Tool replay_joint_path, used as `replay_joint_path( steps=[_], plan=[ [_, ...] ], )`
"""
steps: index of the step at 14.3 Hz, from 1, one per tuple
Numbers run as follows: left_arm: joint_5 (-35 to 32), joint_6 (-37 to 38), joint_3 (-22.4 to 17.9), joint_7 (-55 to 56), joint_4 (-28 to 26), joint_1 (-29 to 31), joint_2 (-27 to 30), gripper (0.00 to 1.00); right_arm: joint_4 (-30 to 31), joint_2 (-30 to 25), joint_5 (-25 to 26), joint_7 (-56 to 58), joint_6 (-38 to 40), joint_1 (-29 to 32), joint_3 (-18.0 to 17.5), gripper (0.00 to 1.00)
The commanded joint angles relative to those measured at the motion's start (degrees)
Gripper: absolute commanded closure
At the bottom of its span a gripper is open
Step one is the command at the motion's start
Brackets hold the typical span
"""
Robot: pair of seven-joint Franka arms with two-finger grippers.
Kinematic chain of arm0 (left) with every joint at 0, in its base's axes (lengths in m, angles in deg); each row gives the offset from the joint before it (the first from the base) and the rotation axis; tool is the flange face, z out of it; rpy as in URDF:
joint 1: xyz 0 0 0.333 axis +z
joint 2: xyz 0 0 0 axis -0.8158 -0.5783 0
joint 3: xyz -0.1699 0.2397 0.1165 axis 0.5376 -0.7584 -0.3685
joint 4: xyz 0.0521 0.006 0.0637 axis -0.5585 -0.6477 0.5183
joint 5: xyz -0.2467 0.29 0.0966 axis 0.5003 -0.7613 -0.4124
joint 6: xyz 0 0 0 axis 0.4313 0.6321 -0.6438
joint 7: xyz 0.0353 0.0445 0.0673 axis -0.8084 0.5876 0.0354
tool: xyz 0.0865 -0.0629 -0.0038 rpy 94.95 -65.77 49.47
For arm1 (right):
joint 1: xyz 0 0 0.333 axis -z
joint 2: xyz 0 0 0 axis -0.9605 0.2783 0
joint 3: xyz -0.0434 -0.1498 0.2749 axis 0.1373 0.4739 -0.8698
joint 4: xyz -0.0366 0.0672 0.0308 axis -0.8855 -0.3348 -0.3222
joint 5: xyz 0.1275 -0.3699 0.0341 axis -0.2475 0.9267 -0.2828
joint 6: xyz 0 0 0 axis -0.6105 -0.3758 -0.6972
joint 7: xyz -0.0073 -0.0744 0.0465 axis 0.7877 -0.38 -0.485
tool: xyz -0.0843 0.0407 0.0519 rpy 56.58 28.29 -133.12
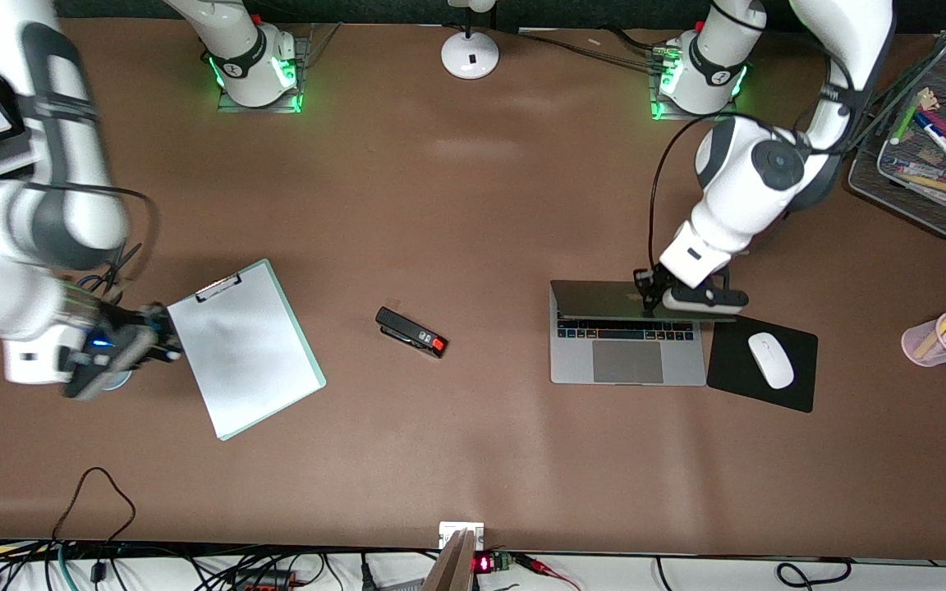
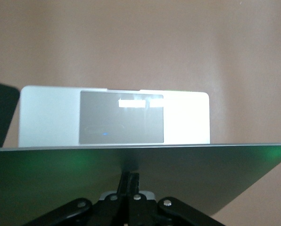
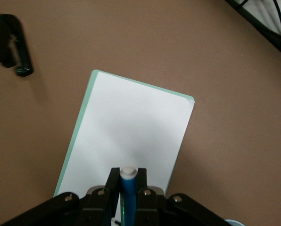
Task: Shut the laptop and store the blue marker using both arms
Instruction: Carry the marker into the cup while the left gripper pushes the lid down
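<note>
Brown desk: left hand pushes, fingers together, on the stiff laptop lid; right hand clamps the light marker near the desk's edge.

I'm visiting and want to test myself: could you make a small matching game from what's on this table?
Things:
1. laptop
2. blue marker
3. white mouse
4. stapler

States:
A. on the black mousepad
B. held in the right gripper
C. lid partly lowered, left gripper at its edge
D. alone between clipboard and laptop

Pairs: 1-C, 2-B, 3-A, 4-D
</note>
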Motion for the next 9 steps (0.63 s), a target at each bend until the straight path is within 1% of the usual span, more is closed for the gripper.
replay_joint_path(
  steps=[1, 3, 5, 9],
  plan=[
    [0.1, -0.1, -0.3, -1.9, 7.7, 0.2, -6.8, 1.0, -5.2, 0.7, -7.1, 13.6, 7.2, 5.9, -0.7, 0.98],
    [-1.0, -0.1, -1.3, -1.9, 11.3, 0.2, -10.0, 1.0, -6.6, 0.9, -11.6, 22.1, 9.8, 9.8, -0.6, 0.98],
    [-2.0, -0.1, -1.6, -1.9, 14.2, 0.1, -12.6, 1.0, -7.9, 1.4, -17.1, 30.8, 11.8, 13.2, -0.6, 0.98],
    [-4.7, -0.4, -1.7, -2.0, 17.4, 0.2, -17.0, 1.0, -7.8, 3.2, -25.3, 46.6, 12.8, 18.5, -0.6, 0.98]
  ],
)
